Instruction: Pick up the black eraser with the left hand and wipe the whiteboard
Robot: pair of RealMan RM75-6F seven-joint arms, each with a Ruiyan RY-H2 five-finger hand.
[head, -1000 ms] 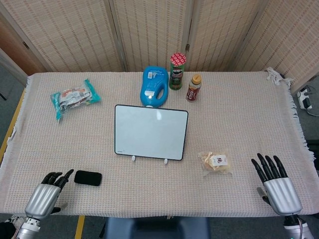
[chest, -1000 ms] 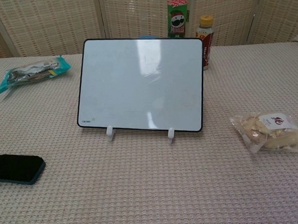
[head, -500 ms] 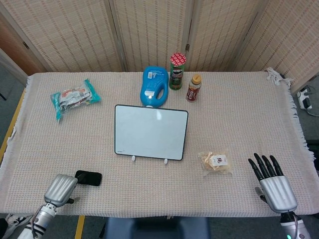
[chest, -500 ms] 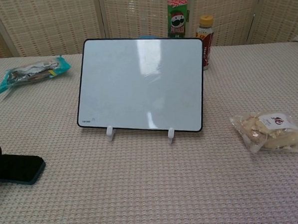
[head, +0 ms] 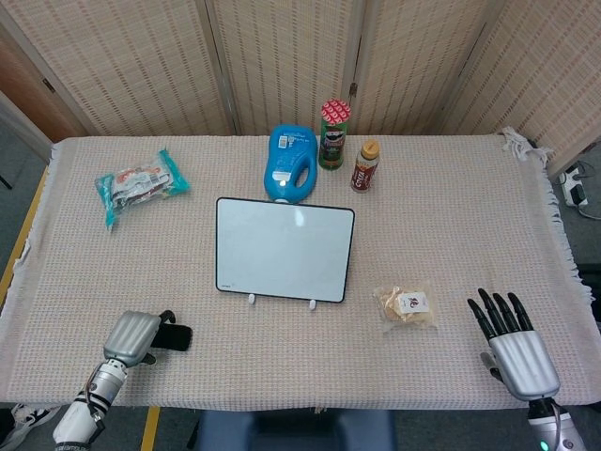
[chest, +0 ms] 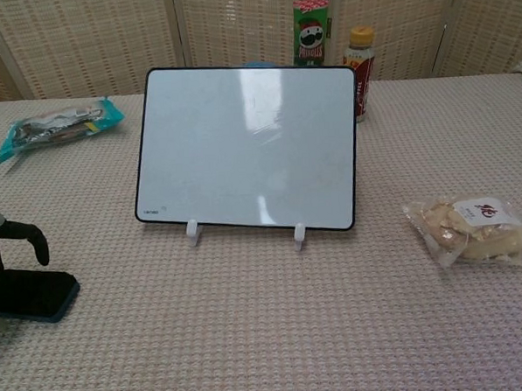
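Observation:
The black eraser [head: 178, 336] [chest: 31, 293] lies flat on the cloth near the front left edge. My left hand [head: 134, 336] [chest: 2, 241] is over its left end, covering that end in the head view. In the chest view a curved finger [chest: 28, 234] arches above the eraser with a gap below it, and I see no grip. The whiteboard [head: 285, 249] [chest: 248, 148] stands tilted on two small white feet in the middle of the table, its face looking blank. My right hand [head: 515, 349] hovers above the table at the front right, fingers spread, holding nothing.
Behind the board stand a blue jug [head: 291, 164], a green chip can [head: 334, 133] [chest: 313, 32] and a small bottle [head: 365, 165] [chest: 360, 61]. A teal packet [head: 141, 185] [chest: 54, 124] lies at the far left. A clear snack bag [head: 406, 305] [chest: 473, 228] lies right of the board.
My left hand has moved right from beside the eraser to over its left end, and a finger now shows in the chest view. The right hand shifted slightly.

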